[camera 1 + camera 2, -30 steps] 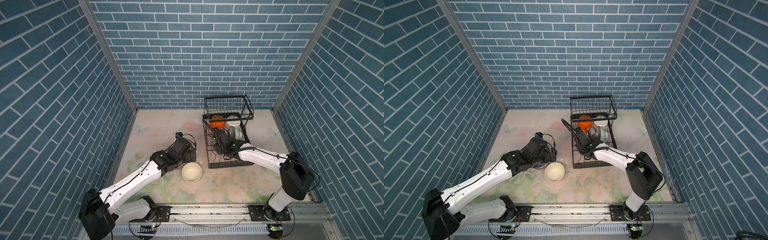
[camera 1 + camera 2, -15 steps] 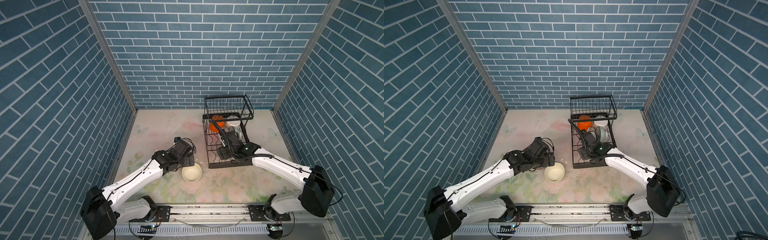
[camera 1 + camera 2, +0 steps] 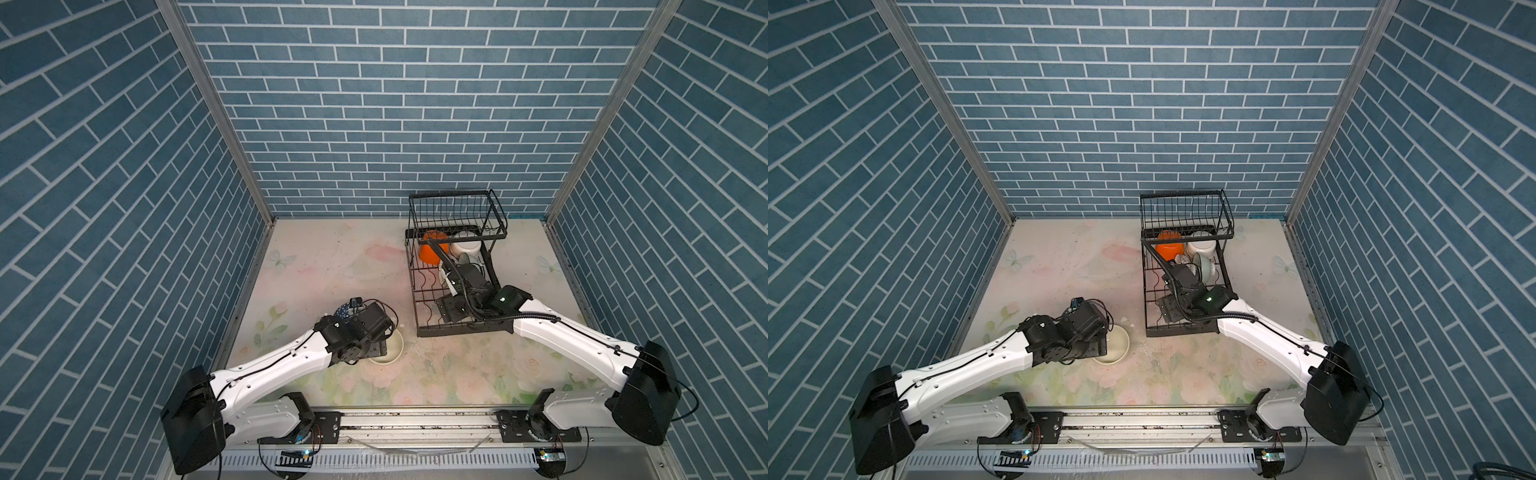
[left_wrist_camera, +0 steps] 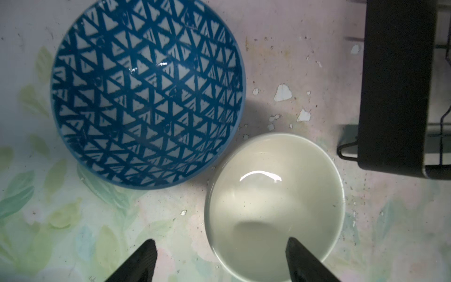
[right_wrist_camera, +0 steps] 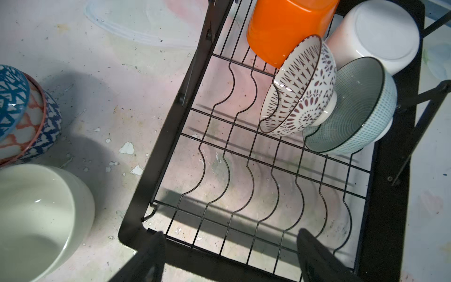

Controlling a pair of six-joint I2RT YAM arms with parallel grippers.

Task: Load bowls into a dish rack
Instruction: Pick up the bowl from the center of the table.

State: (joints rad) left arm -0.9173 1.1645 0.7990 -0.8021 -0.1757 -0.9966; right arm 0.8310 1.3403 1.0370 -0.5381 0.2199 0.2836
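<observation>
My left gripper (image 4: pixel 220 241) is spread across the rim of the white bowl (image 4: pixel 273 195), beside the rack (image 4: pixel 395 85). My right gripper (image 5: pixel 230 233) is spread above the rack.

Counter (image 3: pixel 332 257): pale floral print, butterfly motif (image 3: pixel 279 259) near left wall. Surface speckled; white chipped flecks (image 4: pixel 282 92) scattered. Enclosure walls (image 3: pixel 374 104): blue brick pattern, three sides. Aluminium corner posts (image 3: pixel 216 112) at rear. Metal rail (image 3: pixel 415 419) along front edge.
</observation>
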